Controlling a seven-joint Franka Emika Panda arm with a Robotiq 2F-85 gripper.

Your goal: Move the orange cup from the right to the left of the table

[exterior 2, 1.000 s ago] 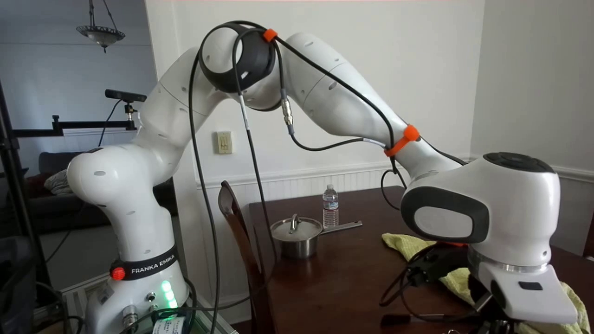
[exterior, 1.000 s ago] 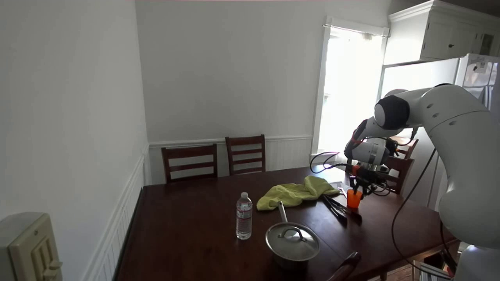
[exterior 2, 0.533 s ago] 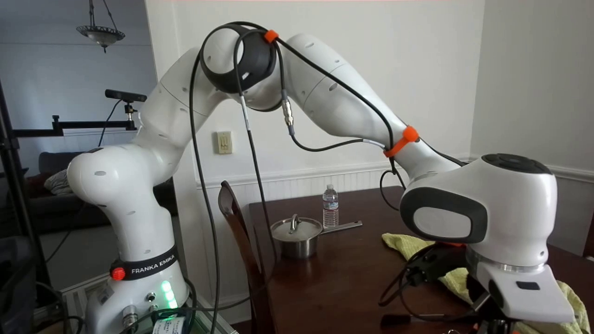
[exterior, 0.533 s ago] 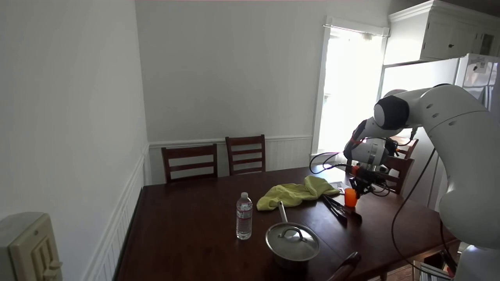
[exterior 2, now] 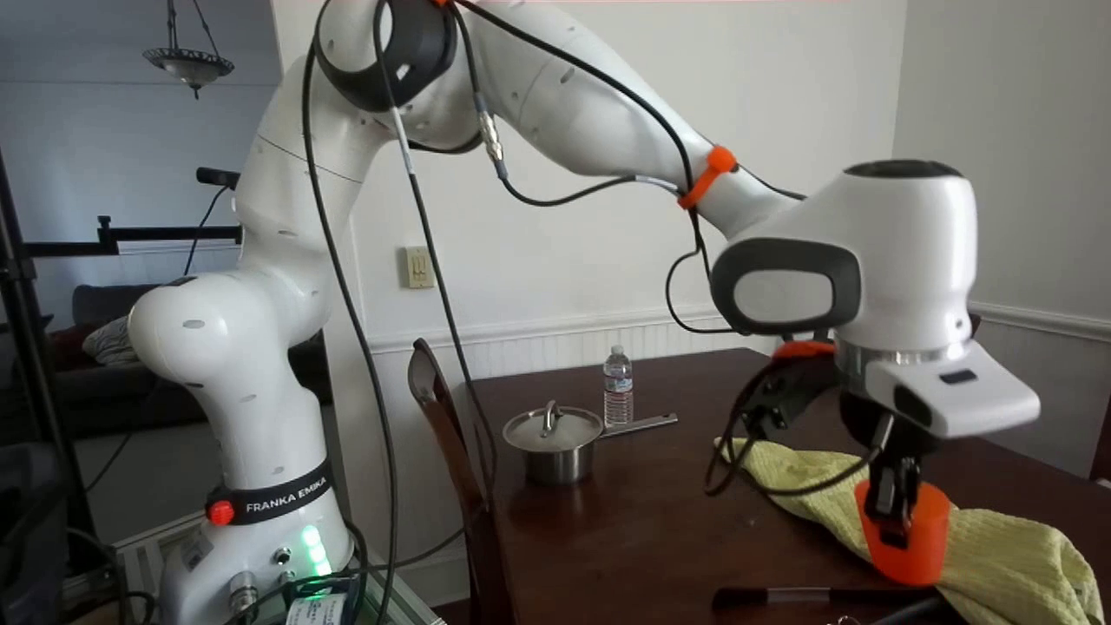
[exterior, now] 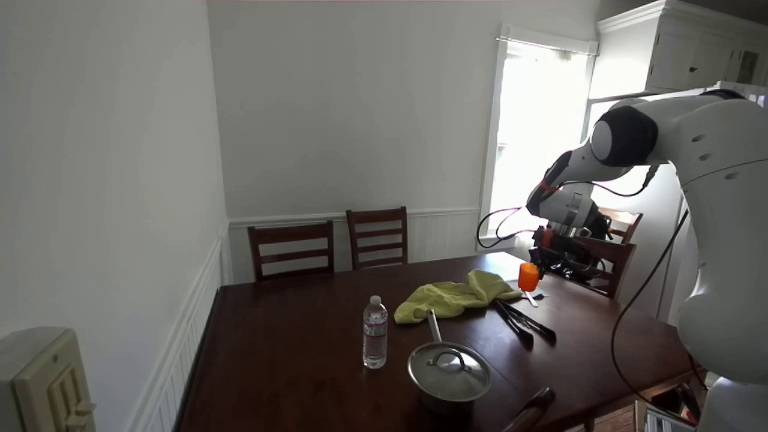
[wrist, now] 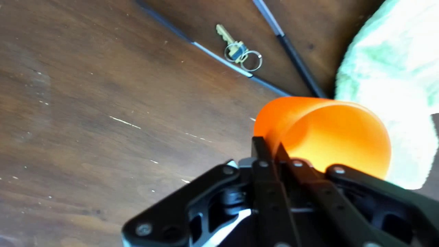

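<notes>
The cup [exterior 2: 918,557] has risen off the tabletop [exterior: 300,336], its wall pinched between the fingers [wrist: 259,148]. The lift looks done; the carry to the left side remains.

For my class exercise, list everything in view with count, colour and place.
Table: one, dark brown, foreground in exterior views
Orange cup: one, orange, held above table
Pot: one, silver, on table
Bottle: one, clear, standing near pot
Cloth: one, yellow-green, on table
Tongs: one pair, black and silver, near cloth
Key: one, golden, between tongs' arms
Rings: two, silver, at key
Chairs: at least four, dark brown, around table
Window: one, white, beyond table
Cabinets: count unclear, white, beside window
Light switch: apparently one, beige, on wall
Lamp: one, grey, background
Sofa: one, dark, background
Camera stand: one, black, background
Robot arm: one, mostly white, over table
Cables: several, black, along arm
Fingers: two, black, clamped on cup
</notes>
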